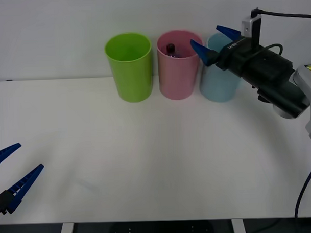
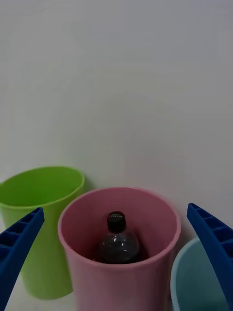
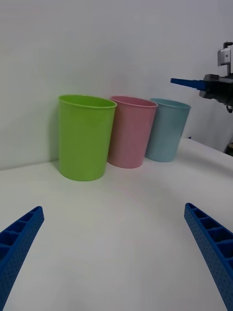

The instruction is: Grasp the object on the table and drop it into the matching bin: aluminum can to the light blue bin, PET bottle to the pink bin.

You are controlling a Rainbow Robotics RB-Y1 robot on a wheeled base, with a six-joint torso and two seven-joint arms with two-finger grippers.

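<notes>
Three bins stand in a row at the far edge of the table point(image 1: 147, 163): lime green bin point(image 1: 129, 66), pink bin point(image 1: 179, 69), light blue bin point(image 1: 219, 78). From the front, just a black cap peeks above the pink rim; the right wrist view looks down inside and shows the upper part of a bottle point(image 2: 116, 243) standing upright in it. The right gripper point(image 1: 214, 43) hovers above the gap between the pink and blue bins, fingers spread wide, holding nothing. The left gripper point(image 1: 9, 175) hovers at the table's near left corner, also wide apart and empty. From the left wrist view, the bins' sides hide their contents.
</notes>
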